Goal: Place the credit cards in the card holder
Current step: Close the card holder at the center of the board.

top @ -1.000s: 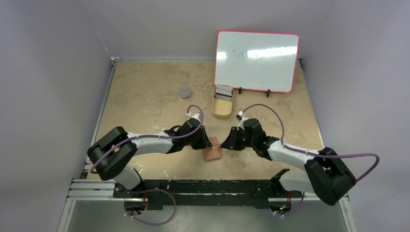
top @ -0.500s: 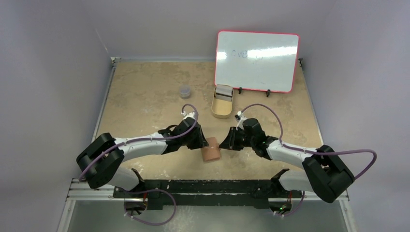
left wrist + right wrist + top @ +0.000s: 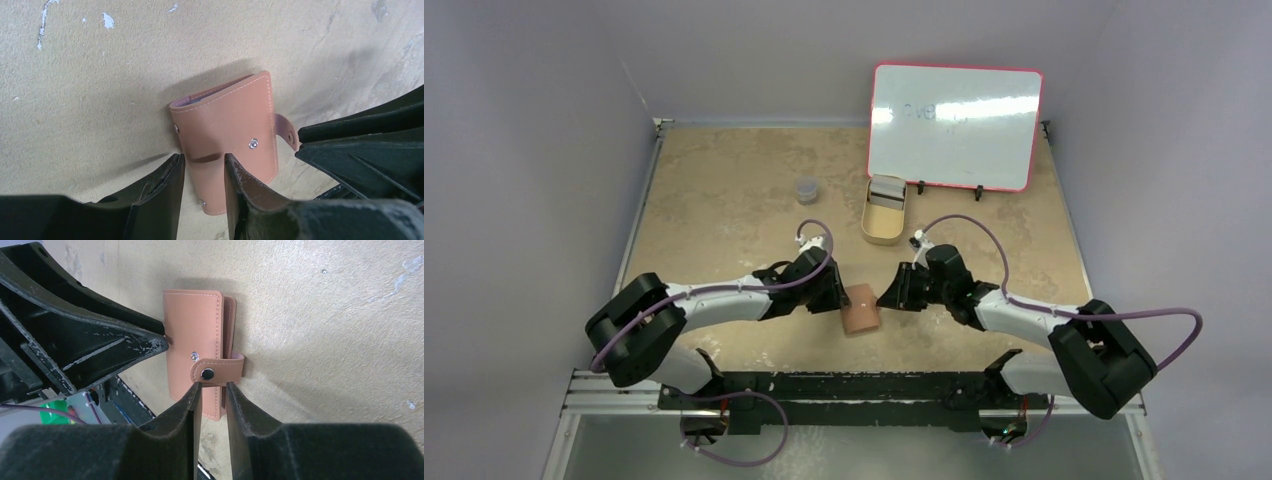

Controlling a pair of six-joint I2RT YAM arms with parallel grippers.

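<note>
The reddish-brown card holder [image 3: 860, 308] lies folded shut on the table between my grippers. Its snap strap [image 3: 216, 371] is loose. It also shows in the left wrist view [image 3: 227, 125]. My left gripper [image 3: 838, 298] sits at its left edge, the jaws a narrow gap apart, the tips [image 3: 202, 162] over its cover. My right gripper [image 3: 887, 296] sits at its right edge, the jaws narrowly apart, the tips [image 3: 212, 387] against the strap. Grey credit cards [image 3: 887, 188] stand in the far end of a tan tin.
The tan oval tin [image 3: 882, 228] stands behind the grippers at mid table. A red-framed whiteboard [image 3: 954, 125] leans at the back right. A small grey cylinder [image 3: 805, 189] stands at the back left. The table's front edge and rail run in front of the card holder.
My left arm has swung its elbow out to the left and its gripper has shifted slightly left. The card holder has turned a little straighter. The right arm has barely moved.
</note>
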